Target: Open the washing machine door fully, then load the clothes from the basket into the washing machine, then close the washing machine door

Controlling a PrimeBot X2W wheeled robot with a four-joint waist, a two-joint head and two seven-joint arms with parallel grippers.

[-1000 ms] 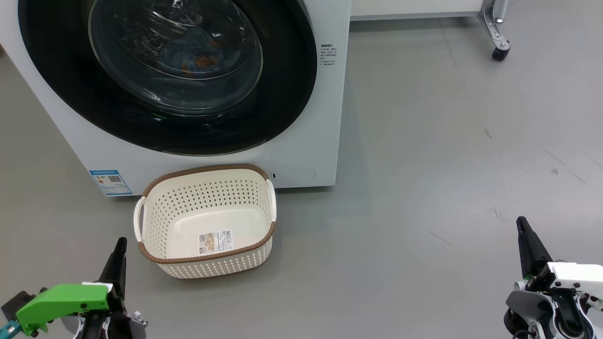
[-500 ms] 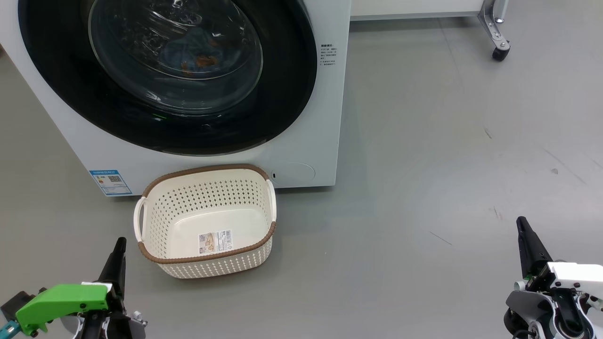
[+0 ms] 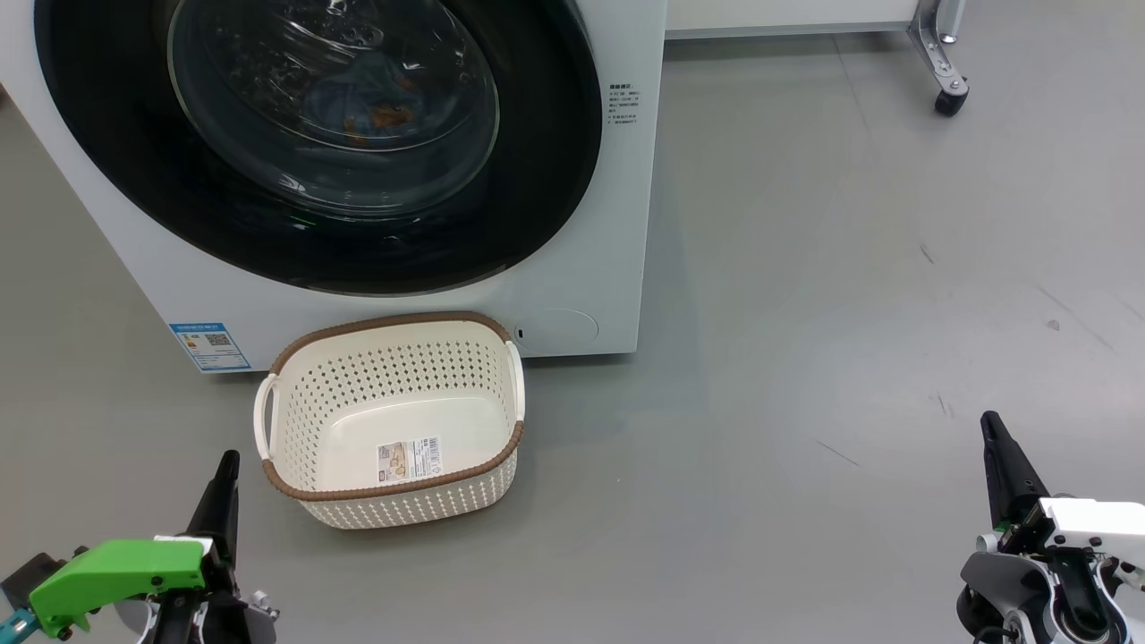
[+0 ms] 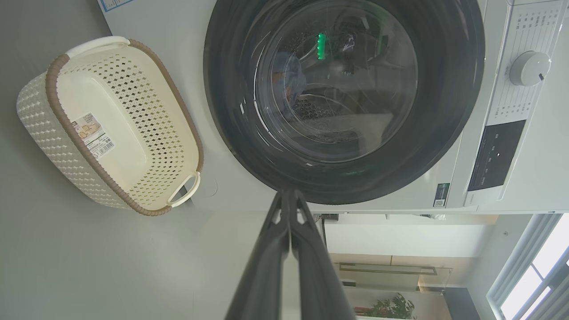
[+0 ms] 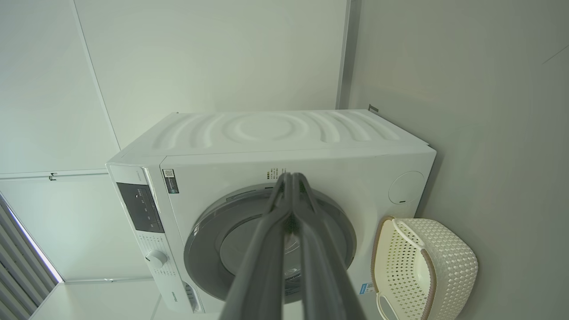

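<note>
Grey floor [image 3: 805, 313] carries every item.

1. Left gripper [image 3: 230, 461]: it sits at the lower left of the head view, above the floor and just left of the basket without touching it. Its 2 dark fingers are pressed together and hold nothing. The left wrist view shows them meeting along their length.
2. Blue sticker [image 3: 209, 346]: it is fixed low on the left of the washing machine [image 3: 590, 224] front.
3. Basket [image 3: 394, 322]: it stands upright on the floor, with its far rim close against the machine front, below the door. Its bare bottom carries 1 label [image 3: 410, 458].
4. Washing machine door [image 3: 555, 161]: the glossy black ring lies flush against the white front, closed.
5. Clothes [image 3: 358, 98]: light blue fabric with orange-brown marks is visible through the door glass, inside the drum.
6. Round hatch [image 3: 556, 329]: it is low on the right of the machine front, just beyond the basket's right handle.
7. Castor [image 3: 950, 98]: it rests on the floor near the far right, well apart from the machine.
8. Right gripper [image 3: 988, 420]: it sits at the lower right, well apart from the basket. Its fingers are fully closed and hold nothing.
</note>
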